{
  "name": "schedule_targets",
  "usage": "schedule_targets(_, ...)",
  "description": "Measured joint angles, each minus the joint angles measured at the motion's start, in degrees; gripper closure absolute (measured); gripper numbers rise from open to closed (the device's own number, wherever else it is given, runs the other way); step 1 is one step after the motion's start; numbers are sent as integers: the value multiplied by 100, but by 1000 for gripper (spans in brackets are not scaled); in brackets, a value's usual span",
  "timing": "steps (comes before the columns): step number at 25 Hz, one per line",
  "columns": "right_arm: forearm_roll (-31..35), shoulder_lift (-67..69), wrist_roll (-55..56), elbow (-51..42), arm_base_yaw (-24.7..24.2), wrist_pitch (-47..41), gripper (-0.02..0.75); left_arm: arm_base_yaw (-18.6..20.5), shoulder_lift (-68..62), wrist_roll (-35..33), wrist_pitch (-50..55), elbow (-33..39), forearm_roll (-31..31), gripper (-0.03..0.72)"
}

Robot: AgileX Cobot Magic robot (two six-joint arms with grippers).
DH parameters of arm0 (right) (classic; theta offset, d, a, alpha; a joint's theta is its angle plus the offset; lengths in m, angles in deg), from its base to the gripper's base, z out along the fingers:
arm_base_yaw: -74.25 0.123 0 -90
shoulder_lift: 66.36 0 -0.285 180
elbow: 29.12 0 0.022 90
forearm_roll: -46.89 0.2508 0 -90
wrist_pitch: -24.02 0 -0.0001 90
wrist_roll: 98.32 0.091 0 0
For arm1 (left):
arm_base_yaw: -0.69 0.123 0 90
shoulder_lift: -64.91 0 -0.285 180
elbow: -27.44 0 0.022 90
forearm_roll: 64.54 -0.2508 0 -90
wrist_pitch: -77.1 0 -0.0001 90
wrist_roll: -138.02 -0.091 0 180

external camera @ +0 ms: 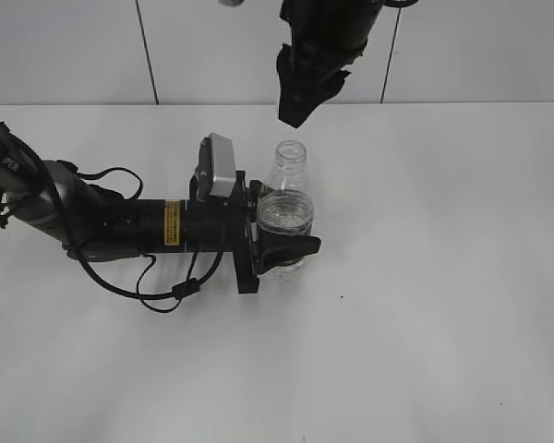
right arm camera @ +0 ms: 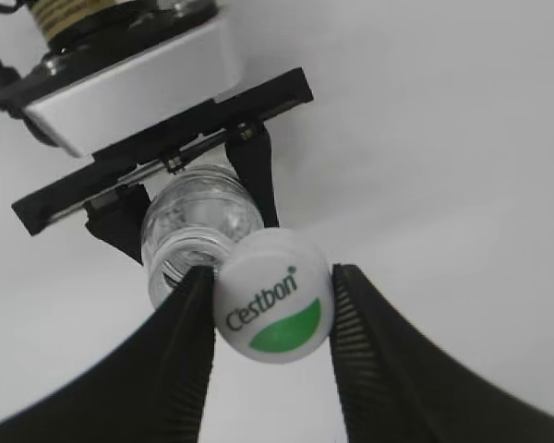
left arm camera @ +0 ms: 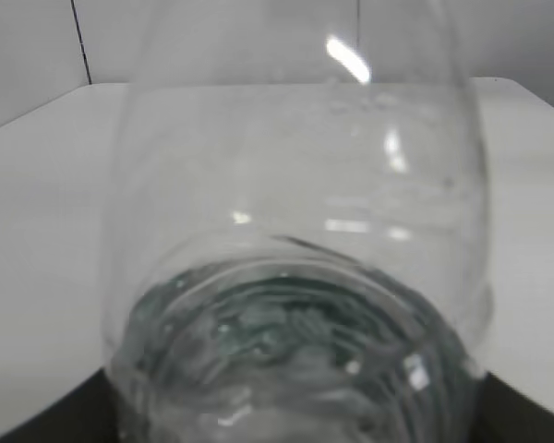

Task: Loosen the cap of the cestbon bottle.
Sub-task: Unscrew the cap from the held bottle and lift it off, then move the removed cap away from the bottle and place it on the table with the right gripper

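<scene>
Right gripper (right arm camera: 272,309): clenched on the cap (right arm camera: 273,307); the two ribbed black fingers (right arm camera: 374,351) press its rim from opposite sides, seen from above in the right wrist view.
Cap: small, white, rigid plastic with a green patch and "Cestbon" lettering; it appears to sit off the bottle's open mouth (right arm camera: 180,269), which shows bare threads just beside it, so I judge it already unscrewed and lifted.
Cap handling: light and stiff, with a smooth top; the rim is the place to pinch, and the ribbed pads should keep it from slipping.
Right arm pose: hangs down from the far top edge of the exterior view, wrist pointing down, gripper (external camera: 300,97) above and just far of the bottle.
Left gripper (external camera: 282,251): closed around the lower body of the cestbon bottle (external camera: 283,208), holding it upright near the table's (external camera: 443,305) middle.
Bottle handling: thin clear plastic, with water in its lower part; the walls likely dent under a hard squeeze, so the lower ribbed body is the safer hold.
Left arm pose: lies low across the table from the left, forearm nearly level, wrist camera (external camera: 217,166) on top facing the bottle.
Left wrist view: filled by the clear bottle wall (left arm camera: 295,231); its fingers show at the bottom corners.
</scene>
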Motion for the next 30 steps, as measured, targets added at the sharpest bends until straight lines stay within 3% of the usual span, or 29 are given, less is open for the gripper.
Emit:
schedule_targets(5,-35,0,1387,0,-251,0,442,0,0,0,-5,0,0,288)
schedule_targets(11,-74,0,2998,-59,-1283,6,442,0,0,0,-5,0,0,288)
schedule_targets(20,-5,569,3543,-878,-2578,329,442,0,0,0,-11,0,5,288)
schedule_targets(30,47,1385,3877,-1396,-2811,975,442,0,0,0,-11,0,10,288)
